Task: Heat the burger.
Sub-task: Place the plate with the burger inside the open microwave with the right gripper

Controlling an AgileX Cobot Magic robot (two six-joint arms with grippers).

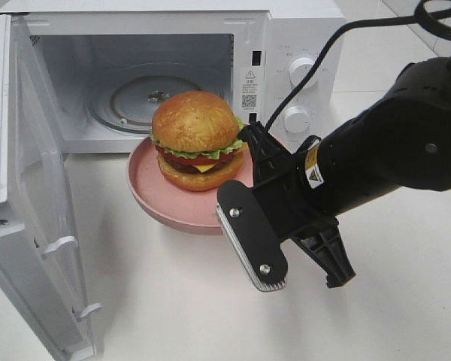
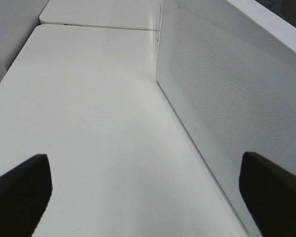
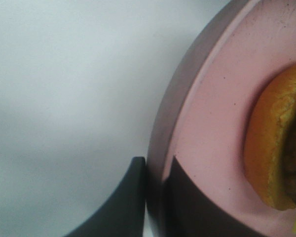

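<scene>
The burger [image 1: 195, 139], with its glossy domed bun, frilled green lettuce, red tomato and a corner of yellow cheese, sits in the middle of a smooth, matte pink plate [image 1: 165, 207] just in front of the open microwave [image 1: 301, 45], the plate's far edge right at the cavity's lower sill. The right gripper [image 3: 155, 173] is clamped on the plate's raised rim nearest the control knobs, one dark finger outside the rim and one inside, well short of the bun. Inside the cavity the round glass turntable [image 1: 135, 101] lies bare, with room above it. The door [image 1: 30, 188] is swung wide to the left, its edge bounding that side of the white table [image 1: 173, 301]. The left gripper [image 2: 143, 192] has its fingers [image 2: 19, 192] spread wide above the tabletop, just beside the door's finely perforated panel, holding nothing
</scene>
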